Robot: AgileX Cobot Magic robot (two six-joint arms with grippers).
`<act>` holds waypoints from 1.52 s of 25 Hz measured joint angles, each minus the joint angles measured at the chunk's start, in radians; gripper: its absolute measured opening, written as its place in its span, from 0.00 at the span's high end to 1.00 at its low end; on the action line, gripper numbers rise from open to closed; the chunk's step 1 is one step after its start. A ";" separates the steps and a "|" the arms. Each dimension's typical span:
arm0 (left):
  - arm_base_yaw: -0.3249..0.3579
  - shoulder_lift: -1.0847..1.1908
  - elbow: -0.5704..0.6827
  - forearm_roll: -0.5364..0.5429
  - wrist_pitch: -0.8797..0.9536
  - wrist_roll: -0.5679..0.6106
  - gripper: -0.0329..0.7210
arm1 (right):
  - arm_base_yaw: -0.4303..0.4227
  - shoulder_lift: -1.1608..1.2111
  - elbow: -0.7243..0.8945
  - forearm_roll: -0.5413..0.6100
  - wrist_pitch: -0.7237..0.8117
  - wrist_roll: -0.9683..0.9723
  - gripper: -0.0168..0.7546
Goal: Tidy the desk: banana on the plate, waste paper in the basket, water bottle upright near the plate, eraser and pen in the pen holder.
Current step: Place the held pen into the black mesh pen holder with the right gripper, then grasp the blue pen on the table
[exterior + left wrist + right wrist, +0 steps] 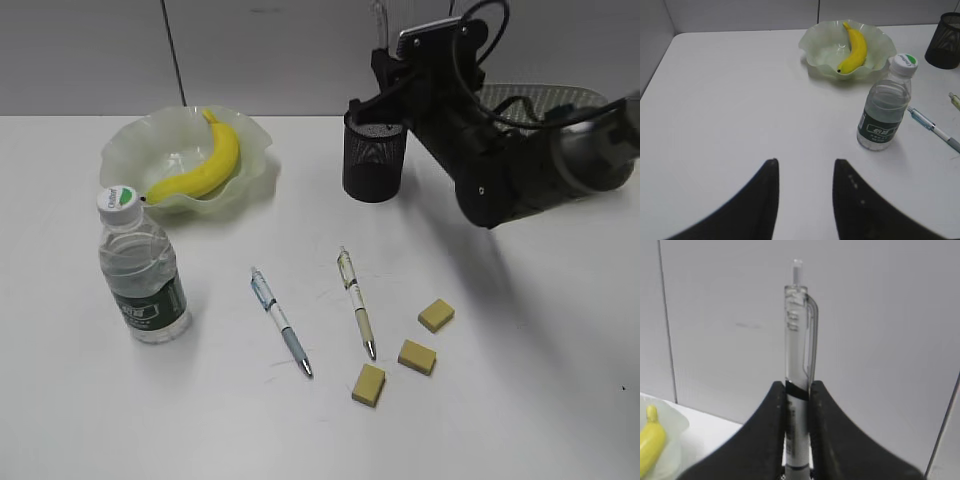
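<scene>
2 pens (281,321) lay on the desk (520,400) as the right gripper (796,405) clenched a third pen (797,340) upright above the pen holder (373,158); misaligned, it could strike the rim. The left gripper (805,172) hung parted, empty.

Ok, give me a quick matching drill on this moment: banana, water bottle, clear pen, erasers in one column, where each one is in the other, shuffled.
Things:
1. banana
2. water bottle
3. clear pen
4. three yellow erasers

Places:
A. pinched upright in the right gripper
B. lying loose on the desk, near two pens
C. lying in the plate
D. standing upright on the desk in front of the plate

Pairs: 1-C, 2-D, 3-A, 4-B
</scene>
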 joint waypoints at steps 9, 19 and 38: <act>0.000 0.000 0.000 -0.001 0.000 0.000 0.63 | 0.000 0.109 -0.016 0.019 -0.030 0.038 0.70; 0.000 0.000 0.000 -0.001 0.000 0.000 0.64 | 0.000 -0.120 0.053 0.044 0.193 0.040 0.25; 0.000 0.026 0.000 -0.001 0.000 0.000 0.65 | 0.000 -1.479 0.476 -0.196 2.060 0.196 0.37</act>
